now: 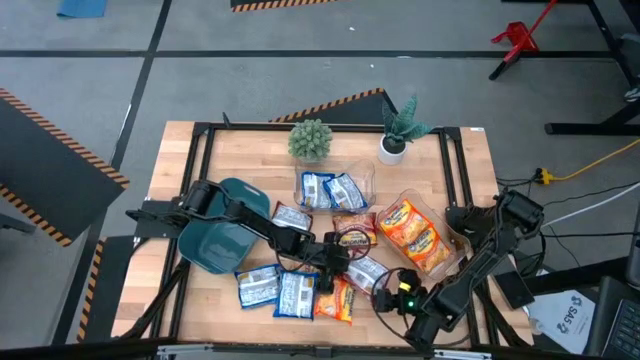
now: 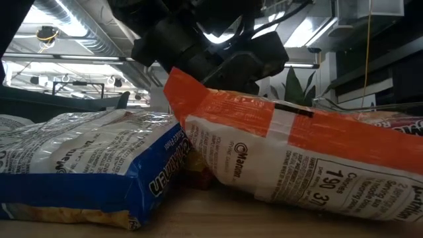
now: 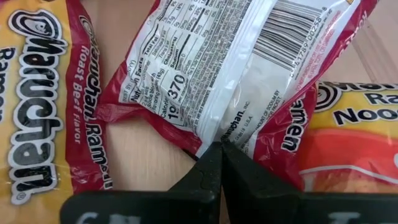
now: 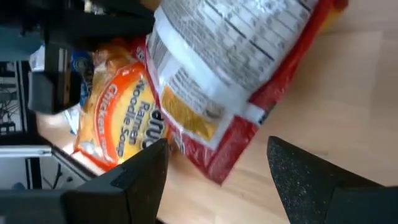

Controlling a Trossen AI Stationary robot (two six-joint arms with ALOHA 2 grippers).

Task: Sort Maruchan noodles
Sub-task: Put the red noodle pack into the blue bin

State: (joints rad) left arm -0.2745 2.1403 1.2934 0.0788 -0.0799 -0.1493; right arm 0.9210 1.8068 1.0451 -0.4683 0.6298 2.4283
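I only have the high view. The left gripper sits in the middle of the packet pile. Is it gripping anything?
Observer: Yes. The left wrist view shows the left gripper shut on the edge of a red packet that lies back side up.
Reviewer: Is the right gripper shut too?
Observer: No. In its wrist view the right gripper is open above a red-edged packet, also back side up. I cannot tell whether it is the same one.
Reviewer: Can you read any flavour near the held packet?
Observer: The neighbour packet beside it reads Roast Beef Flavor.
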